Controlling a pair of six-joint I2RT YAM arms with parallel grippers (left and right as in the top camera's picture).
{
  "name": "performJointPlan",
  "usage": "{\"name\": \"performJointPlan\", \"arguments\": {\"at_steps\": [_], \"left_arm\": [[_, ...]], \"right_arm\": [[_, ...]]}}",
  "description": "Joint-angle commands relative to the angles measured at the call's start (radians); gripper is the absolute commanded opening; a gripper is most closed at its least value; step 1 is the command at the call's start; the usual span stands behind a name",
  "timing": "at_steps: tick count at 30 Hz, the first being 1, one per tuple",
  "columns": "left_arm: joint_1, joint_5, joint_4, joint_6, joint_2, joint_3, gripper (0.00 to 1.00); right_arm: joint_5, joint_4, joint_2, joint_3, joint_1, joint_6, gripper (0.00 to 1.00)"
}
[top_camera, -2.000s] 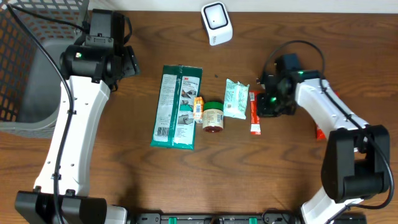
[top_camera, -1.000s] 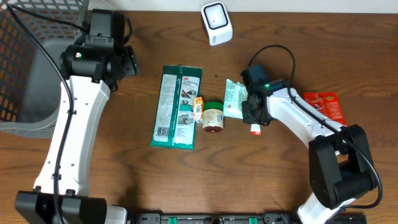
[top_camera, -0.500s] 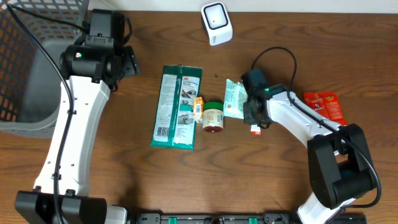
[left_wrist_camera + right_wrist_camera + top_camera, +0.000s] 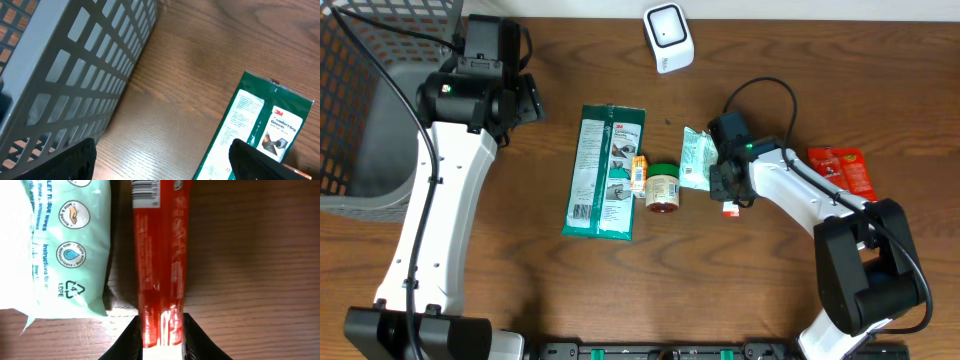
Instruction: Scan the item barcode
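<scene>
The right claw [image 4: 161,341] is part open around one narrow end of the long red foil stick packet [image 4: 160,265]. The packet lies flat on the brown wooden counter [image 4: 250,280] beside the mint-green wipes pouch [image 4: 70,245], and this position leaves its barcode [image 4: 146,192] exposed, presumably for the white scanner [image 4: 668,36]. The left claw [image 4: 162,157] hangs wide open and empty, out of the way.

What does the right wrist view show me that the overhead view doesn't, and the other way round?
Only the right wrist view: the barcode at the far end of the red stick packet, and the right gripper part open around the packet's near end.
Only the overhead view: the white scanner, the basket, the green glove pack, the jar and a second red packet.
Both: the stick packet lying beside the mint wipes pack on the table.
</scene>
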Motion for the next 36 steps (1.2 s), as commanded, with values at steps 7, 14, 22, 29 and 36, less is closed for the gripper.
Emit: {"name": "performJointPlan", "arguments": {"at_steps": [7,14,22,29,36], "left_arm": [[0.003,-0.013,-0.002,-0.010,0.002,0.001,0.85],[0.003,-0.013,-0.003,-0.010,0.002,0.001,0.85],[0.003,-0.013,-0.003,-0.010,0.002,0.001,0.85],[0.003,-0.013,-0.003,-0.010,0.002,0.001,0.85],[0.003,-0.013,-0.002,-0.010,0.002,0.001,0.85]], "right_arm": [[-0.058,0.002,-0.006,-0.010,-0.017,0.010,0.32],[-0.050,0.003,-0.002,-0.010,-0.017,0.010,0.29],[-0.012,0.014,0.027,-0.015,-0.017,0.010,0.29],[-0.013,0.035,0.039,-0.032,-0.017,0.014,0.29],[-0.024,0.071,0.035,-0.053,-0.018,0.012,0.01]]}}
